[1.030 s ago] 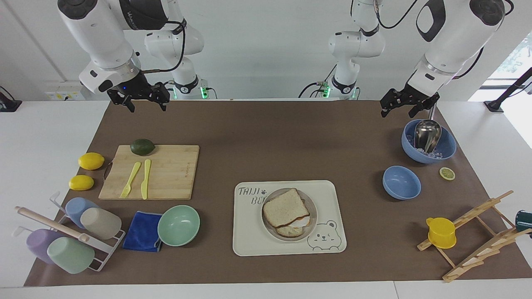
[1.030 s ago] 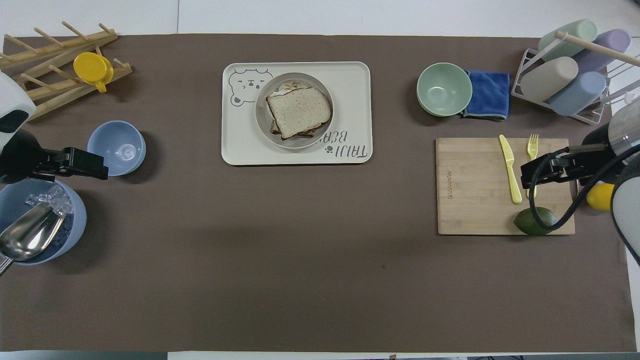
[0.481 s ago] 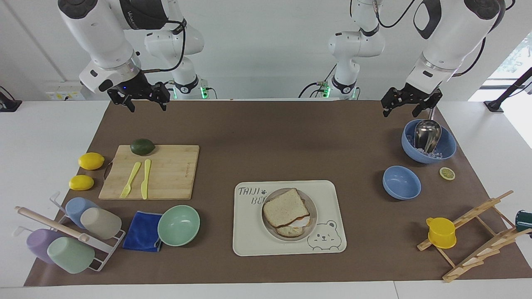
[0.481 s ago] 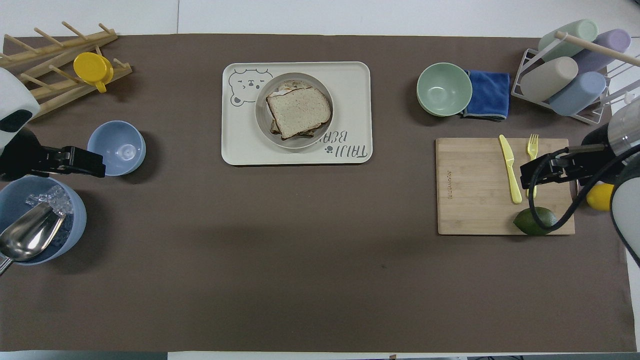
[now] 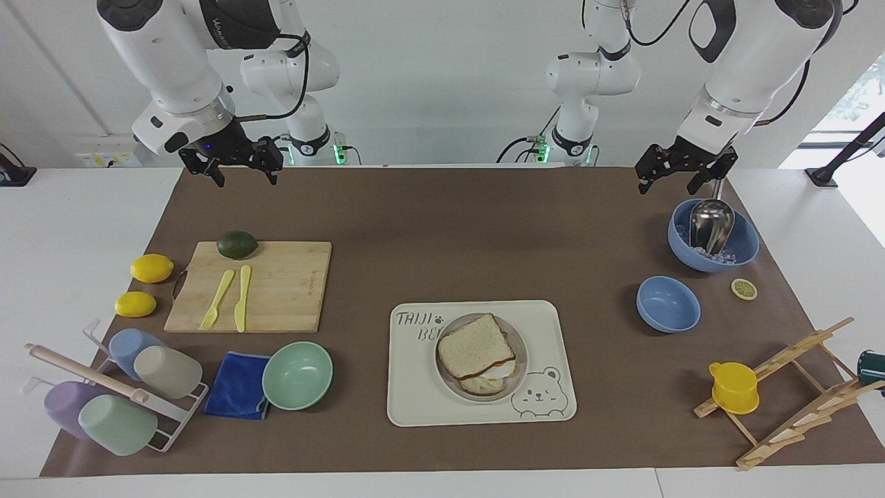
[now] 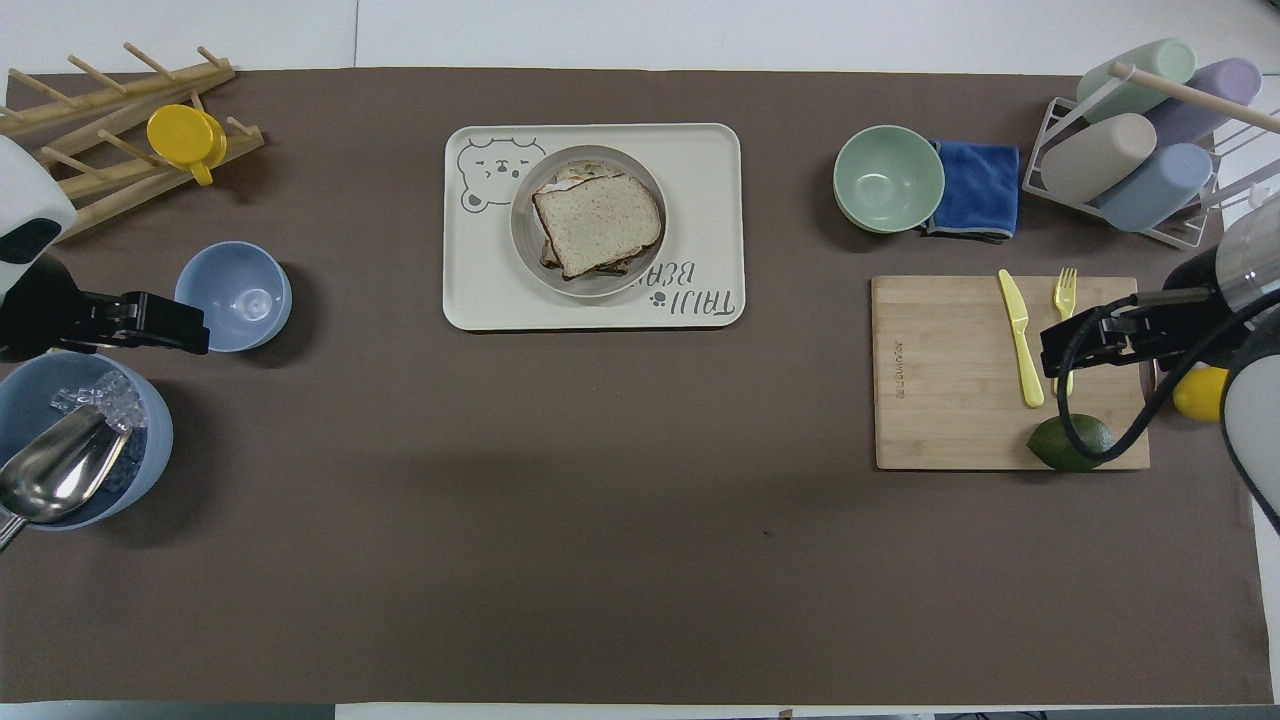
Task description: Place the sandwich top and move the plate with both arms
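Both pincers open, empty: left pincer (image 5: pixel 681 177) over ice bowl (image 5: pixel 713 236), right pincer (image 5: pixel 239 166) over cutting board. Sandwich top (image 5: pixel 476 345) sits skewed on plate (image 5: pixel 515 377) (uneven lift could slide it).

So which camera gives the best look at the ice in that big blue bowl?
The overhead view: the ice shows as a clear pile beside the scoop in the bowl, although the frame edge cuts that bowl. The facing view shows the whole bowl, but only a few cubes peek out below the scoop.
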`<action>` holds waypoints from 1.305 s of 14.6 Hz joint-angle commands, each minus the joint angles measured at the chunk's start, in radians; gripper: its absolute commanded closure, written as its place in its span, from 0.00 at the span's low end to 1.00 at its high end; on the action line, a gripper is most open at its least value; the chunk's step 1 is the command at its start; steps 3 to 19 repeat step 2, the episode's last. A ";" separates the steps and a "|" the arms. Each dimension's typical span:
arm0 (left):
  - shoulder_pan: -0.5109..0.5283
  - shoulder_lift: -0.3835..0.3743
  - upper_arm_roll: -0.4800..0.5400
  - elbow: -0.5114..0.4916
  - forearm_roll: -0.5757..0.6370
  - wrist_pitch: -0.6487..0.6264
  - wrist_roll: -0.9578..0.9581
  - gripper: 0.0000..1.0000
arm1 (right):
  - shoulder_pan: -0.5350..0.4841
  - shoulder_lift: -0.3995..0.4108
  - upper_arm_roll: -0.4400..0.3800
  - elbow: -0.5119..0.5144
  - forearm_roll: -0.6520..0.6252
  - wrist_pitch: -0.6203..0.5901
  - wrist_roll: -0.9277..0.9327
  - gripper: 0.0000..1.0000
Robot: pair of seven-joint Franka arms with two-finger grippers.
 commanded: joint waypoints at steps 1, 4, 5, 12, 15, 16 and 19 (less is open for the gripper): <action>0.016 -0.006 -0.014 0.000 0.018 0.009 0.005 0.00 | -0.008 -0.010 0.006 -0.004 -0.006 0.007 -0.028 0.00; 0.013 -0.006 -0.014 0.002 0.018 0.009 0.005 0.00 | -0.007 -0.010 0.008 -0.004 -0.006 0.007 -0.026 0.00; 0.013 -0.006 -0.014 0.002 0.018 0.009 0.005 0.00 | -0.007 -0.010 0.008 -0.004 -0.006 0.007 -0.026 0.00; 0.013 -0.006 -0.014 0.002 0.018 0.009 0.005 0.00 | -0.007 -0.010 0.008 -0.004 -0.006 0.007 -0.026 0.00; 0.013 -0.006 -0.014 0.002 0.018 0.009 0.005 0.00 | -0.007 -0.010 0.008 -0.004 -0.006 0.007 -0.026 0.00; 0.013 -0.006 -0.014 0.002 0.018 0.009 0.005 0.00 | -0.007 -0.010 0.008 -0.004 -0.006 0.007 -0.026 0.00; 0.013 -0.006 -0.014 0.002 0.018 0.009 0.005 0.00 | -0.007 -0.010 0.008 -0.004 -0.006 0.007 -0.026 0.00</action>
